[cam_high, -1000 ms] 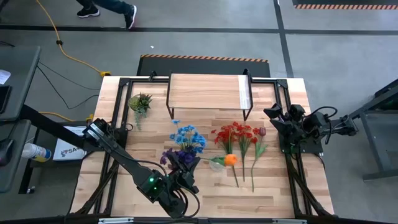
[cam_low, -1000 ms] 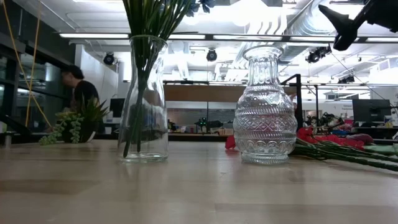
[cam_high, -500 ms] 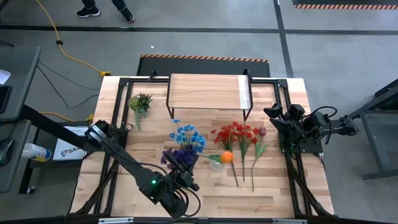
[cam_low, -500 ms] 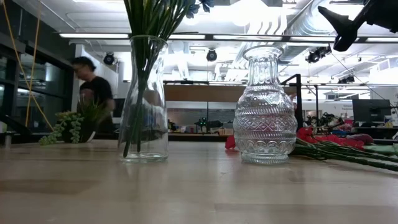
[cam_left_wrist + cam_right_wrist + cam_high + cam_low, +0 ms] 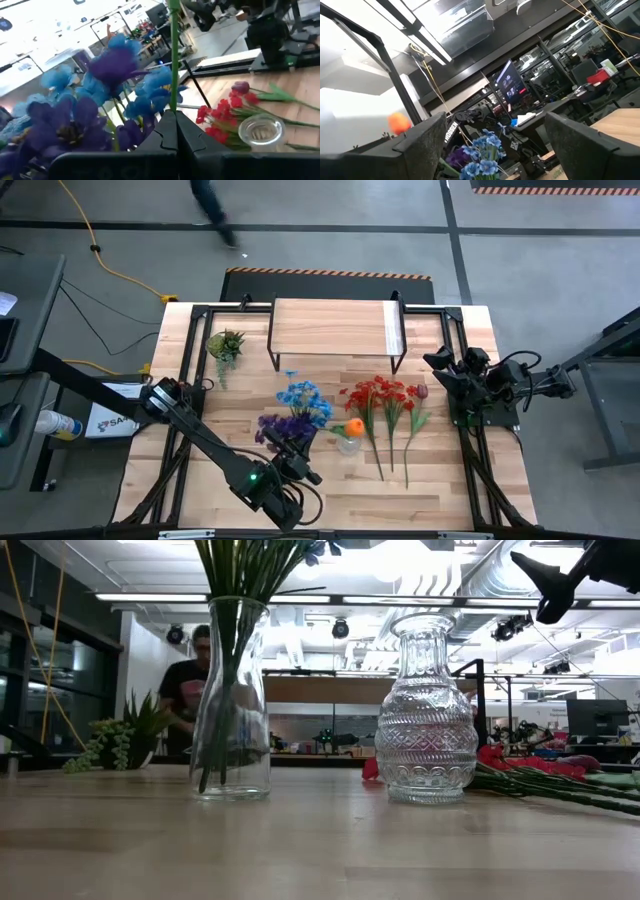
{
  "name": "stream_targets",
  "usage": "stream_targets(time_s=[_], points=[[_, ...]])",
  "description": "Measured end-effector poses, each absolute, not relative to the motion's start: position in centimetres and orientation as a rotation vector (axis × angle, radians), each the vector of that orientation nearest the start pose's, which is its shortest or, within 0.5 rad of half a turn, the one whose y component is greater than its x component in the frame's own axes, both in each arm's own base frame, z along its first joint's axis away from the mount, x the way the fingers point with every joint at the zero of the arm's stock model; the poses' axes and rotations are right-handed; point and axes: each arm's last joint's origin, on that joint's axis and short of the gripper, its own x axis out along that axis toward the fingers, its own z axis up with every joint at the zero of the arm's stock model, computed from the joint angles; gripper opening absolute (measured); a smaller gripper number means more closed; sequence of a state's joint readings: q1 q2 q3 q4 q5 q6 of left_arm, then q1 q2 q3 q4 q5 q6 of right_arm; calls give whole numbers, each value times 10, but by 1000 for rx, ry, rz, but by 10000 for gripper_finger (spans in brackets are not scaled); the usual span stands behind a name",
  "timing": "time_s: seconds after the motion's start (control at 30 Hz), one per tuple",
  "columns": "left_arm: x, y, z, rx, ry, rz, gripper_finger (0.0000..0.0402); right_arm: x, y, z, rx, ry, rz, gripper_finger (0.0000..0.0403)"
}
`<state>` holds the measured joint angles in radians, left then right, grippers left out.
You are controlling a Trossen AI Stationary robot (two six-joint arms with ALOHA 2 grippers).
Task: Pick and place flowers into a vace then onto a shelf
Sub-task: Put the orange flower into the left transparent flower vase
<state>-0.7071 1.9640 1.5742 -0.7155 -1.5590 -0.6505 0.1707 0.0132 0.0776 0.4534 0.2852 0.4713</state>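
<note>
Left end effector [image 5: 170, 117] was clamped on the orange flower [image 5: 354, 426] stem, carrying it over the empty vase [image 5: 348, 444]. Right end effector [image 5: 447, 376] waited wide at the table [image 5: 440, 490] edge. I'd next lower the stem into the neck.

Grey floor [image 5: 330, 245], yellow cable [image 5: 100, 252], ceiling strip lights [image 5: 330, 600].

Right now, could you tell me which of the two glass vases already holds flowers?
The plain straight-sided vase holds green stems. The bulbous patterned vase beside it stands empty.
</note>
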Motion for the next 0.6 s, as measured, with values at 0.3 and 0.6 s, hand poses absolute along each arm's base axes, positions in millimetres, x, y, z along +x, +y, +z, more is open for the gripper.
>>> stream_targets(time_s=[0.3,0.6], points=[[319,-234,247,364,164,854,20,80,6,230,580,-521,13,328],[322,-237,231,349,155,856,20,80,6,230,601,-519,24,328]])
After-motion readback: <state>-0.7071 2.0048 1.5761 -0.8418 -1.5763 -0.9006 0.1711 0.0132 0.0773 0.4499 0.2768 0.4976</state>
